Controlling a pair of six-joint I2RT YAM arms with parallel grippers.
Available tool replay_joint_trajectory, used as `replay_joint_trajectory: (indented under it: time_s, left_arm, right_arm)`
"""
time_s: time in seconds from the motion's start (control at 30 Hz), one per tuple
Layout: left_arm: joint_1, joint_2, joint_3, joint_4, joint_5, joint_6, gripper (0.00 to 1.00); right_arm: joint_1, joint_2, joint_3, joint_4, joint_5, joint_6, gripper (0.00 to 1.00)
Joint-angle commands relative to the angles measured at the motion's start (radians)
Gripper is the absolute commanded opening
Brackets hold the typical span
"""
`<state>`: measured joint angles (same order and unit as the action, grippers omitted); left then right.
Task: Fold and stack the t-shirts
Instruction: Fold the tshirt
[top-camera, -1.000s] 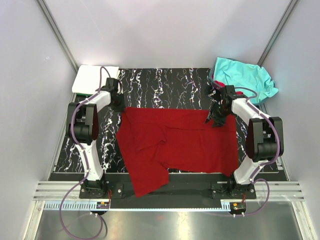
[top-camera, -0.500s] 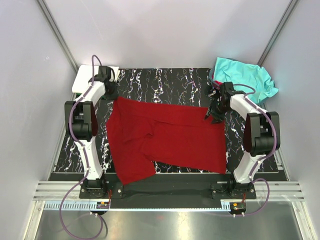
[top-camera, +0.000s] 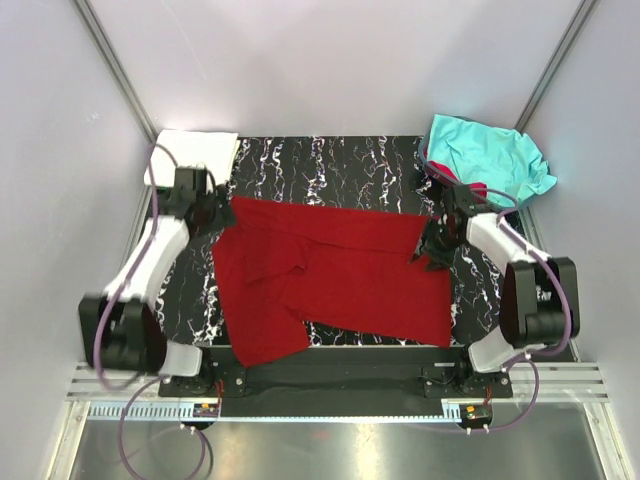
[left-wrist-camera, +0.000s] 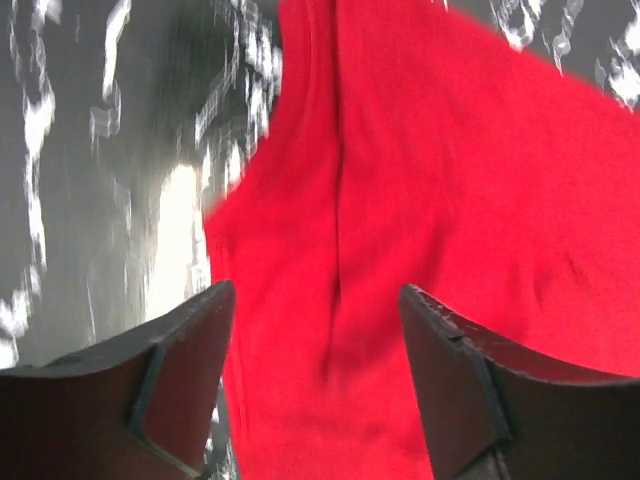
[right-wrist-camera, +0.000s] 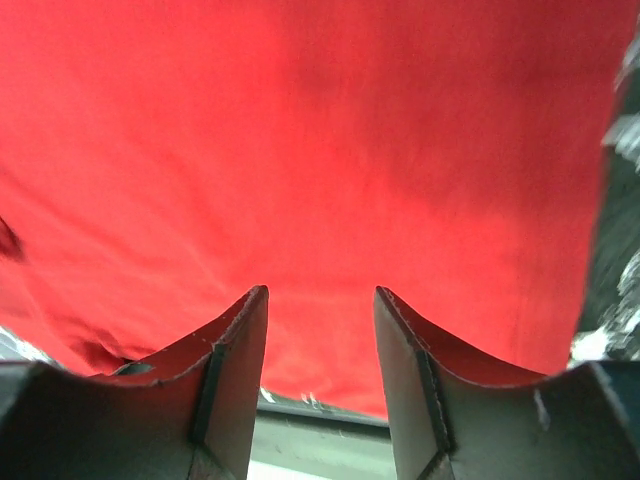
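A dark red t-shirt (top-camera: 340, 275) lies spread and creased across the black marbled mat (top-camera: 330, 160), one sleeve hanging toward the front edge. My left gripper (top-camera: 216, 211) is open at the shirt's back left corner. In the left wrist view its fingers (left-wrist-camera: 190, 350) stand wide apart over the red cloth (left-wrist-camera: 420, 180), gripping nothing. My right gripper (top-camera: 431, 252) is open over the shirt's right edge, with red cloth (right-wrist-camera: 300, 130) beyond its fingers (right-wrist-camera: 240, 340). A turquoise t-shirt (top-camera: 488, 158) lies crumpled at the back right. A white folded t-shirt (top-camera: 196, 148) sits at the back left.
Slanted metal frame posts stand at both back corners, with grey walls on three sides. The arm bases and purple cables occupy the near edge. A metal rail runs along the front.
My left gripper opened and let go of the red shirt's back left corner, and its arm swung outward and nearer. The shirt shifted left. My right gripper drew slightly nearer.
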<state>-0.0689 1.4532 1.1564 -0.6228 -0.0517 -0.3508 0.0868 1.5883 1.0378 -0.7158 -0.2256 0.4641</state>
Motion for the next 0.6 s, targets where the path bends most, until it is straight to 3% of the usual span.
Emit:
replay_joint_trajectory:
  time_s: [0.0, 0.1, 0.2, 0.33, 0.57]
  left_arm:
    - [-0.041, -0.208, -0.218, -0.053, 0.041, -0.108, 0.69]
    - [-0.055, -0.325, -0.378, -0.058, 0.088, -0.172, 0.66]
    - [-0.055, -0.404, -0.44, -0.008, 0.162, -0.186, 0.64]
    - [-0.078, -0.288, -0.362, 0.012, 0.193, -0.133, 0.77]
    - [-0.098, -0.053, -0.161, 0.041, 0.101, -0.091, 0.78]
  right_arm:
    - [0.082, -0.102, -0.08, -0.016, -0.011, 0.013, 0.54]
    - [0.172, -0.142, -0.136, 0.005, 0.0, 0.053, 0.54]
    - [0.195, -0.159, -0.179, 0.044, 0.025, 0.106, 0.54]
    - [0.197, -0.117, -0.134, 0.052, 0.104, 0.11, 0.55]
    - [0.195, 0.056, 0.016, 0.072, 0.221, 0.096, 0.58]
